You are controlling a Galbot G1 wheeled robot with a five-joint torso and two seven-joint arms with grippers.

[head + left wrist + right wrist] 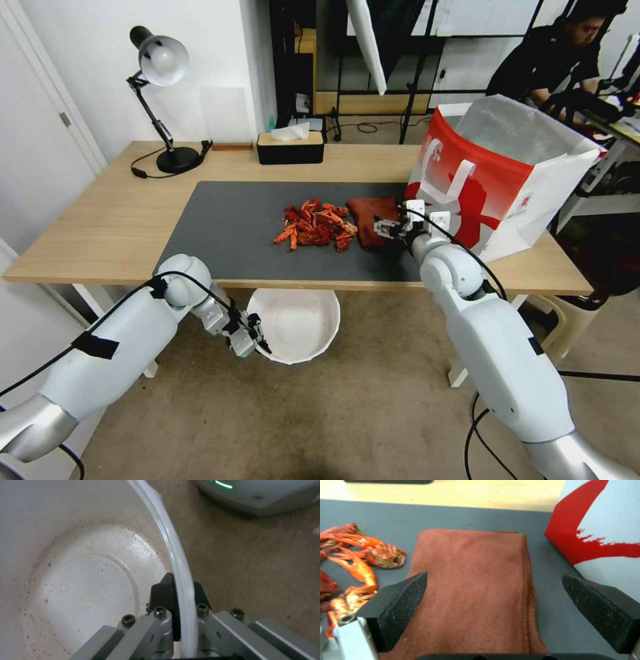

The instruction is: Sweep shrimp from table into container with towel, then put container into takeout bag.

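1. Light wood and a dark grey mat made up the table, with a desk lamp and a black tissue box along its far side, well beyond either pincer.

2. At the right gripper, both pads stood wide apart and empty, poised just above the towel. One finger hung over the cloth's edge nearest the shrimp; the other hung over bare mat on the side of the takeout bag.

3. The towel lay folded flat on the mat, the shrimp heap just beside it on one flank and the bag just beside it on the other.

4. As a judgement, the cloth would be soft, light and floppy, so a pinch through the folded thickness near its middle should keep it from unfolding while pushing.

5. The shrimp looked light, brittle and leggy; they would likely snag on one another and scatter rather than slide as one mass.

6. The left gripper was clenched on the rim of the container, one pad inside the wall and one outside, holding it below the table's near edge above the tan floor.

7. That bowl looked thin, smooth and slightly flexible, so a rim grip may let it tilt once loaded.
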